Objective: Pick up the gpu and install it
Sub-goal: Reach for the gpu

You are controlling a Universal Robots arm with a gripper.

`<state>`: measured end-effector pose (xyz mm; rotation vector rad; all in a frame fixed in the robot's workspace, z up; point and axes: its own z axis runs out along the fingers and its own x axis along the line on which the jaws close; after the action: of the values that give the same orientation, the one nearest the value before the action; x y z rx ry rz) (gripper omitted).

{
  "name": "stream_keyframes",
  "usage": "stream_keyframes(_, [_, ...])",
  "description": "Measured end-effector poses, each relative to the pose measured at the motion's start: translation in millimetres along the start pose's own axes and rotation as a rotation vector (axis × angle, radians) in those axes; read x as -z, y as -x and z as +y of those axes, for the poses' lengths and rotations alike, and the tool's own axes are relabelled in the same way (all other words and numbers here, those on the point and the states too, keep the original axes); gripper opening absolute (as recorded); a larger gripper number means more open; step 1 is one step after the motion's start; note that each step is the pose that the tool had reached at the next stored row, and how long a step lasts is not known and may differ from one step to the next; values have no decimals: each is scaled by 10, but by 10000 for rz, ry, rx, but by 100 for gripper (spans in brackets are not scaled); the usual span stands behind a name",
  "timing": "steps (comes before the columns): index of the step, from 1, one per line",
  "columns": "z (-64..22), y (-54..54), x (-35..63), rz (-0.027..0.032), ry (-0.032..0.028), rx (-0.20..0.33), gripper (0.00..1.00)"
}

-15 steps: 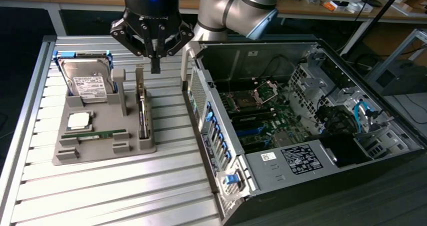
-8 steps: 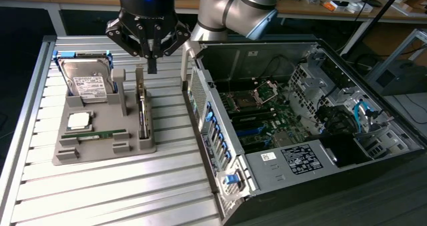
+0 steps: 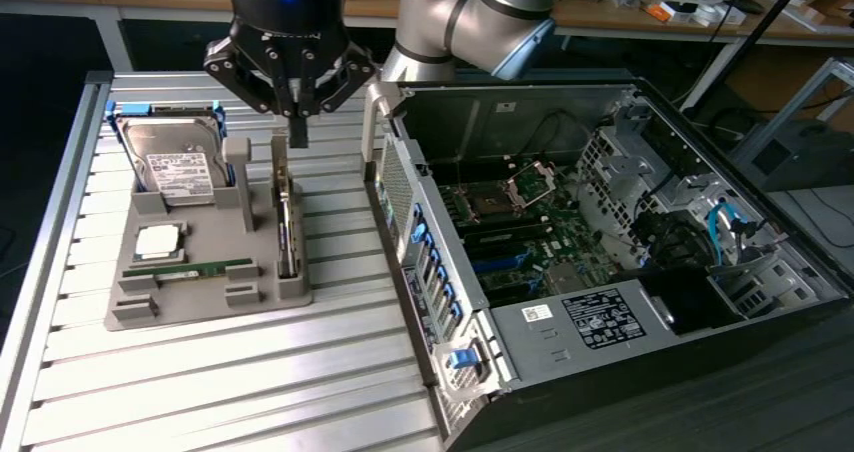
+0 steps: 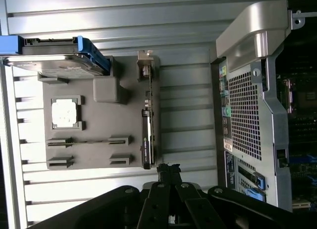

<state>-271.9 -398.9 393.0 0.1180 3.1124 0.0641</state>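
- Ribbed aluminium table point(image 3: 240, 387): a grey moulded parts tray point(image 3: 200, 307) is carried on it.
- Thin dark gpu card with pale metal edge point(image 3: 284, 227) point(image 4: 147, 125): stood edge-on in the tray's slot, on the side beside the open black computer case point(image 3: 398, 187).
- Black gripper point(image 3: 296, 137) point(image 4: 168, 172): fingers are pressed together, nothing is held; it is hung above the card, apart from it.

Hard drive point(image 3: 180, 167), memory stick point(image 3: 187, 269), grey tray point(image 3: 227, 242)

no print is legible on the white label point(image 3: 183, 177) of the silver boxy hard drive point(image 3: 160, 137), nor on the black sticker point(image 3: 603, 317) at its four o'clock.
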Motion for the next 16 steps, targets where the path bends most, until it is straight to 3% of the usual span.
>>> stream_keyframes(16, [-9, -123, 4, 0, -6, 0, 11])
